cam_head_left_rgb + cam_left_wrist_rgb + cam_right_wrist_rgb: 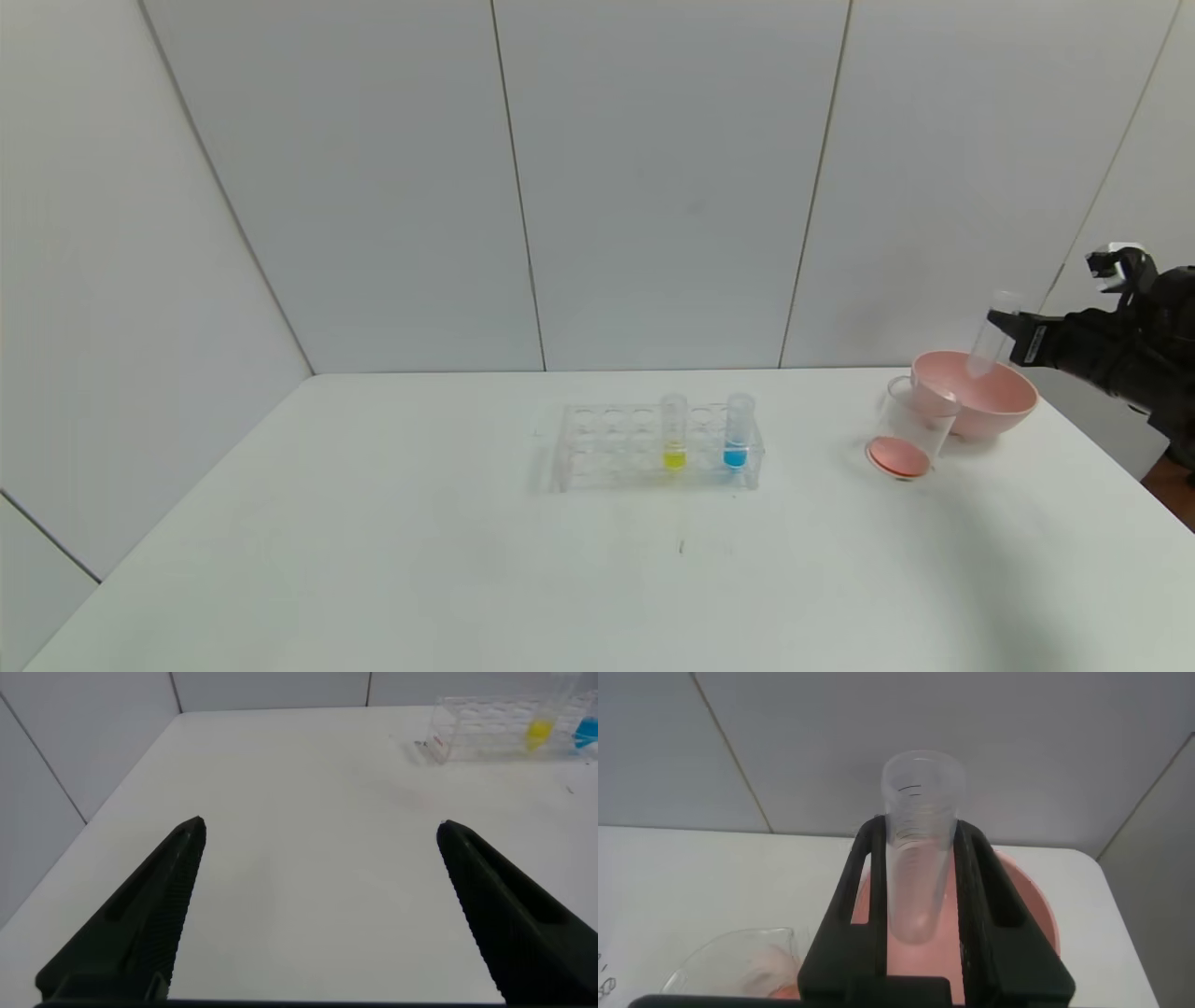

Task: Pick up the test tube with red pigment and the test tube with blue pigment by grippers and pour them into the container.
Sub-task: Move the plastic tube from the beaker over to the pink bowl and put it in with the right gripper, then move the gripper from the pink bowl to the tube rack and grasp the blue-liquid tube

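My right gripper (1006, 329) is shut on a clear round-bottomed test tube (991, 341) and holds it upright over the pink bowl (1019, 390). The tube (920, 859) sits between the two fingers of the right gripper (920, 826); no red liquid shows in it. The container (907, 431), a clear cup beside the bowl, has orange-red liquid at its bottom and also shows in the right wrist view (738, 961). The test tube with blue pigment (738, 432) stands in the clear rack (607, 448). My left gripper (320, 826) is open and empty above the table's left part.
A like tube with yellow liquid (674, 434) stands in the rack left of the blue one. The rack (476, 728) with the yellow tube (537, 733) and the blue tube (587, 733) shows far off in the left wrist view. The bowl (1027, 905) lies under the held tube.
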